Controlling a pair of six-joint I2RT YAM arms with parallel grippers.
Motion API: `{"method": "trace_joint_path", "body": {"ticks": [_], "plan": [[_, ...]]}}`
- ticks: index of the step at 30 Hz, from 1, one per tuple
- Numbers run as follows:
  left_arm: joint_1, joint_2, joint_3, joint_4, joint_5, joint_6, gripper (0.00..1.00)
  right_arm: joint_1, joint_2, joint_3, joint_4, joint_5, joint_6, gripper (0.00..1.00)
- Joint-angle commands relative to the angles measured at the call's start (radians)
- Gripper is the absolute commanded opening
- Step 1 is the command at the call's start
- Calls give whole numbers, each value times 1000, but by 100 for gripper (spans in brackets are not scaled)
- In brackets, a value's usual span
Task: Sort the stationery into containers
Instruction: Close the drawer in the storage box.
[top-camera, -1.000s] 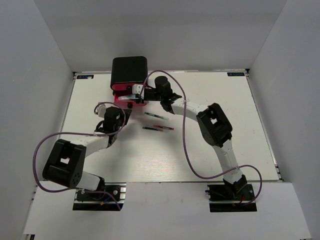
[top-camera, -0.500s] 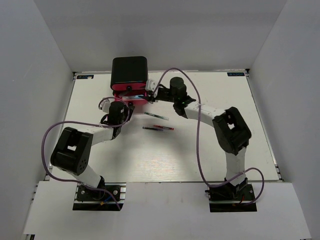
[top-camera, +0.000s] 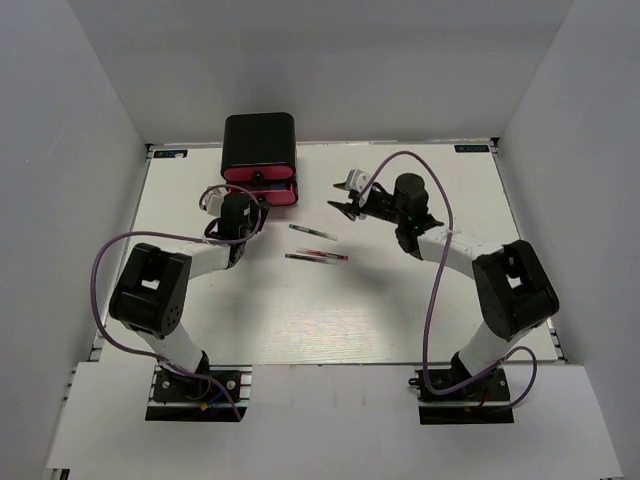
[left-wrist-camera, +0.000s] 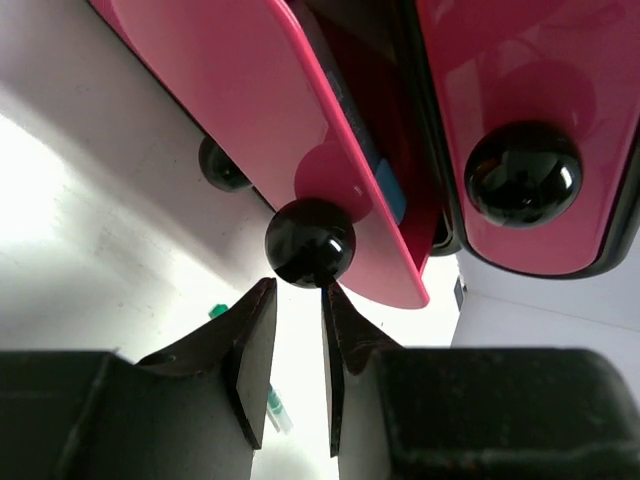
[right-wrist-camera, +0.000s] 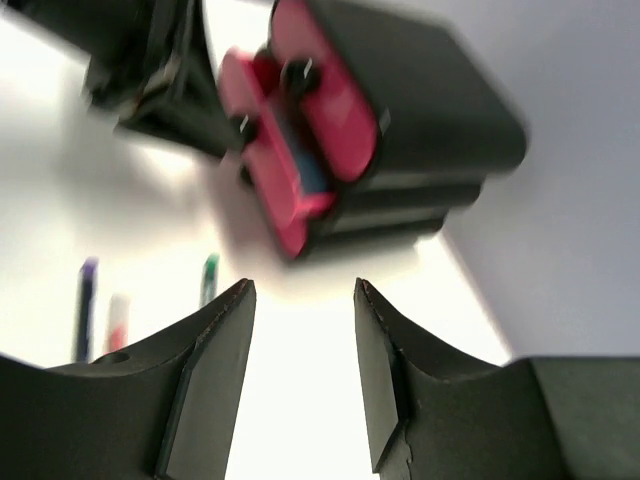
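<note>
The black cabinet (top-camera: 259, 138) stands at the upper left of the overhead view, at the far edge of the table (top-camera: 420, 310), with its pink fronts facing the arms. One drawer (left-wrist-camera: 250, 110), the middle one as far as I can tell, is pulled part way out, and a blue thing (left-wrist-camera: 388, 190) lies inside it. The left gripper (left-wrist-camera: 298, 292) sits right at that drawer's round black knob (left-wrist-camera: 309, 242). Its jaws stand only a narrow slit apart, narrower than the knob. The knob sits at the ends of the fingertips rather than between them, so the gripper has hold of nothing. The right gripper (right-wrist-camera: 302, 287) hangs over the table to the right of the cabinet, jaws well apart and empty.

Loose stationery lies on the table near the middle of the overhead view. There is a green pen (top-camera: 312, 232) and, just below it in the frame, a red pen (top-camera: 320, 257). The red pen has a dark length at its left end, which may be another pen lying against it; it is too small to tell.

The next pickup, I judge, turns on one relation. The pens lie below and to the left of the right gripper, near it, with their long axes running almost left to right across the frame. The right arm is free and the left is at the knob, so the right looks the likelier to take them. Its jaws would have to close across a pen, top to bottom in the frame, and the open drawer waits up and to the left of the pens
</note>
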Motion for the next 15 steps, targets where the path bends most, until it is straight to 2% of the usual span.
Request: {"method": "trace_joint_path", "body": {"ticks": [1, 15], "plan": [[13, -1, 50, 32, -27, 1, 35, -25, -72, -83, -1, 1, -4, 50], [32, 68, 133, 81, -25, 1, 40, -87, -157, -220, -56, 7, -22, 50]]}}
